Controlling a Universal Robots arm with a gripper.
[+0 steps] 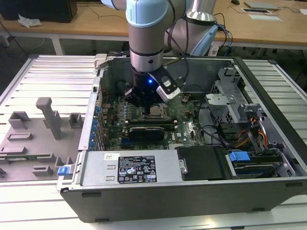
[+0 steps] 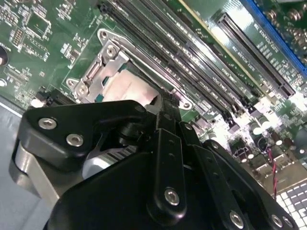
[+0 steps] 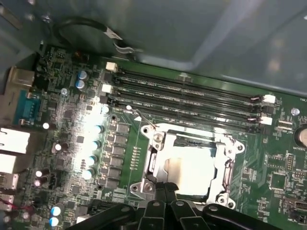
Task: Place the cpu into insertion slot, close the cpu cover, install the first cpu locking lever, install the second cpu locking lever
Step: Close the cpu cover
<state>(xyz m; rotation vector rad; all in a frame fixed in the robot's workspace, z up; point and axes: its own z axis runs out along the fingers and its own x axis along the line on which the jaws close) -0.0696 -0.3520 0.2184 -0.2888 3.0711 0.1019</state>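
- Gripper (image 1: 145, 104) first: where does it sit?
- Low inside the open grey sheet-metal case (image 1: 192, 194), over the green motherboard (image 3: 268, 177), left of the case's middle in the exterior view.
- And its jaws?
- In the first wrist view the black, bolted fingers (image 3: 173, 191) are drawn together with no gap, and I see nothing between them. Their tips reach the edge of the cpu cover (image 3: 152, 160).
- The cpu (image 3: 189, 170)?
- Flat, square and silvery-grey, it lies in the black-framed insertion slot (image 3: 192, 142). The cover, a thin metal frame plate glinting pale, lies down around it, so the chip shows through the square window.
- Anything beside it?
- Long, narrow black memory slots (image 3: 192, 93) run in parallel just beside the slot, on the side away from the fingers.
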